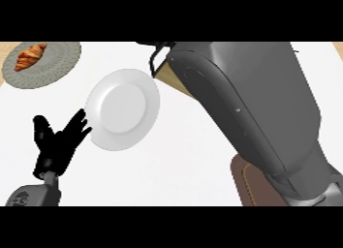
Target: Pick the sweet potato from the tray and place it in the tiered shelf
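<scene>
Right forearm (pixel 260 121) hides the shelf (pixel 173 80) beside white plate (pixel 123 109).

Left hand (pixel 56 140) open at lower left, just beside white plate (pixel 123 109). Croissant (pixel 31 55) on grey plate (pixel 56 68), top left. Right forearm (pixel 253 111) crosses right side, its hand hidden.
</scene>
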